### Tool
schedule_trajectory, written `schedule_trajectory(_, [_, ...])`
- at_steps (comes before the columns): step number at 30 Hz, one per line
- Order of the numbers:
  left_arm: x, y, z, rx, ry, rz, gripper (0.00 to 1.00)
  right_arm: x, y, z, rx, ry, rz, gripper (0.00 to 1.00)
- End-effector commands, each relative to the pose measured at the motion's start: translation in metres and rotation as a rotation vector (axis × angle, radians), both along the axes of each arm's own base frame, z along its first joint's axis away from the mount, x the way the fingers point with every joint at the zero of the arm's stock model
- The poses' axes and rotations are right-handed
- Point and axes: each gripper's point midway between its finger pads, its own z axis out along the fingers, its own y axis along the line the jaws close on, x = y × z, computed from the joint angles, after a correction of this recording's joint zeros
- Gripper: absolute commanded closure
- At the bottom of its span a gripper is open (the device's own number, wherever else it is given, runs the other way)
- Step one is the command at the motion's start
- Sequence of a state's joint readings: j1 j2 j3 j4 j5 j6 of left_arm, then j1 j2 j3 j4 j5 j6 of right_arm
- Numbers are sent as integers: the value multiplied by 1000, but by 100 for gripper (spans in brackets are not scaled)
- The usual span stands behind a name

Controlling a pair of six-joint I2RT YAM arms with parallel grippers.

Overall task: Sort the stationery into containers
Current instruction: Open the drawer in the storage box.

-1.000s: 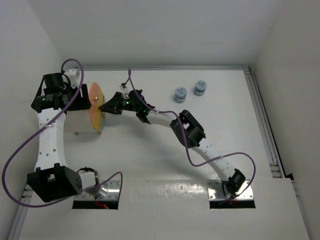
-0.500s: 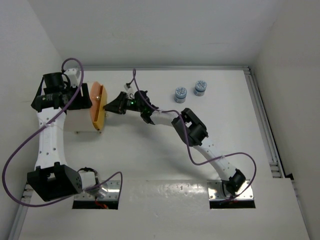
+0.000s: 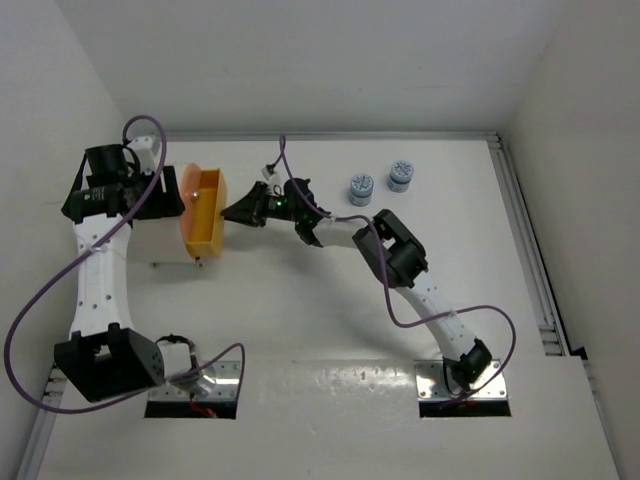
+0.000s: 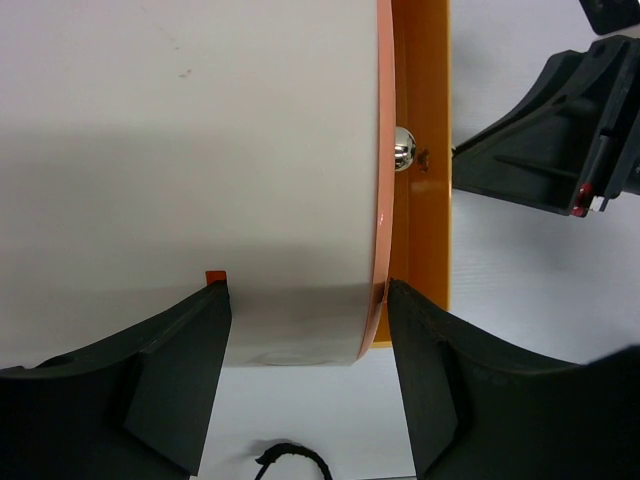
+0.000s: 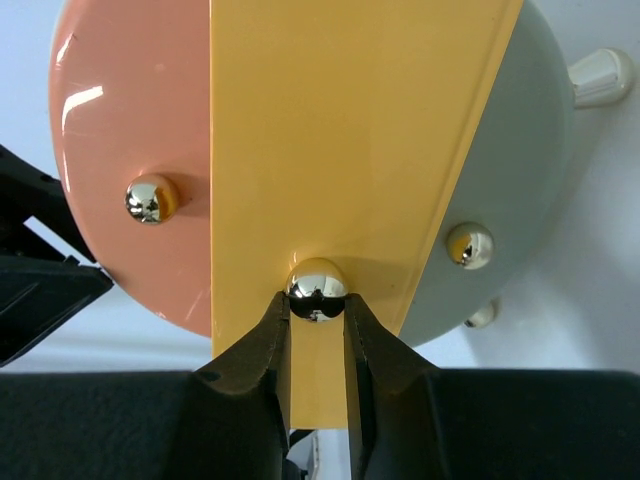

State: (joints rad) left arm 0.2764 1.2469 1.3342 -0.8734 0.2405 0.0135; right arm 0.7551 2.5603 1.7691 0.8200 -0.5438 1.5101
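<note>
The right arm (image 3: pixel 402 262) rises from its base at the lower right of the top view and stretches in a long bend toward the upper left. The right gripper (image 5: pixel 317 308) is closed on a small round chrome knob (image 5: pixel 317 288), its two black fingers pinching it from the sides. The left arm (image 3: pixel 95 285) runs up the left side of the top view and folds over at the upper left. The left gripper (image 4: pixel 307 290) has its broad black fingers (image 4: pixel 165 390) spread to either side of the large cream-coloured drum (image 4: pixel 190 140), close against it. Whether they clamp it cannot be told.

The pinched knob belongs to an orange box-shaped drawer (image 3: pixel 205 212) that stands out from the drum's round orange face (image 5: pixel 120 120), just right of the drum in the upper left of the top view. The drawer looks empty. Two small round blue-and-white pieces (image 3: pixel 361 187) stand side by side on the white table (image 3: pixel 300 330) at upper centre, well apart from the drum.

Drum, face and drawer look like smooth, glossy plastic. Two other mirror-bright knobs (image 5: pixel 152 198) sit on the face.
</note>
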Motion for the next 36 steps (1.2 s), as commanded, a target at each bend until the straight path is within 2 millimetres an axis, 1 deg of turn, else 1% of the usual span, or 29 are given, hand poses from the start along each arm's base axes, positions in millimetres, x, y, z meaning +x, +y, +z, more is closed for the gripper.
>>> schedule_trajectory(1, [-10, -1, -34, -64, 136, 22, 30, 4, -14, 44, 61, -75, 3, 100])
schedule_trajectory(2, [-10, -1, -33, -65, 133, 22, 30, 4, -17, 39, 53, -66, 2, 100])
schedule_trajectory(7, [-10, -1, -34, -63, 136, 21, 30, 2, -30, 30, 35, -42, 5, 100])
schedule_trajectory(9, [-9, -1, -34, -66, 134, 20, 30, 1, -33, 32, 38, -41, 7, 100])
schedule_trajectory(10, [-9, -2, -34, -66, 132, 19, 30, 2, -36, 28, 32, -35, 7, 100])
schedule_trajectory(13, [-8, -2, -33, -68, 129, 19, 30, 1, -40, 27, 31, -29, 7, 100])
schedule_trajectory(19, [-8, -2, -34, -72, 133, 19, 30, -1, -43, 28, 35, -26, 10, 100])
schedule_trajectory(24, [-8, -1, -33, -67, 129, 20, 30, -3, -48, 23, 26, -12, 13, 100])
schedule_trajectory(25, [-8, -3, -33, -71, 131, 15, 30, -2, -48, 21, 18, -7, 16, 77])
schedule_trajectory(26, [-9, -3, -34, -72, 132, 14, 30, -4, -47, 20, 15, -5, 31, 63])
schedule_trajectory(27, [-8, -3, -34, -71, 130, 13, 30, -3, -45, 21, 16, -8, 37, 54])
schedule_trajectory(28, [-8, -3, -34, -74, 129, 12, 28, -3, -44, 20, 12, -4, 37, 48])
schedule_trajectory(29, [-7, -4, -33, -76, 124, 9, 28, -3, -44, 19, 9, -2, 37, 37])
schedule_trajectory(32, [-4, -4, -27, -74, 106, 2, 28, -2, -44, 19, 2, -2, 36, 25])
schedule_trajectory(36, [-3, -7, -22, -81, 91, -10, 28, -2, -47, 16, -8, -3, 33, 23])
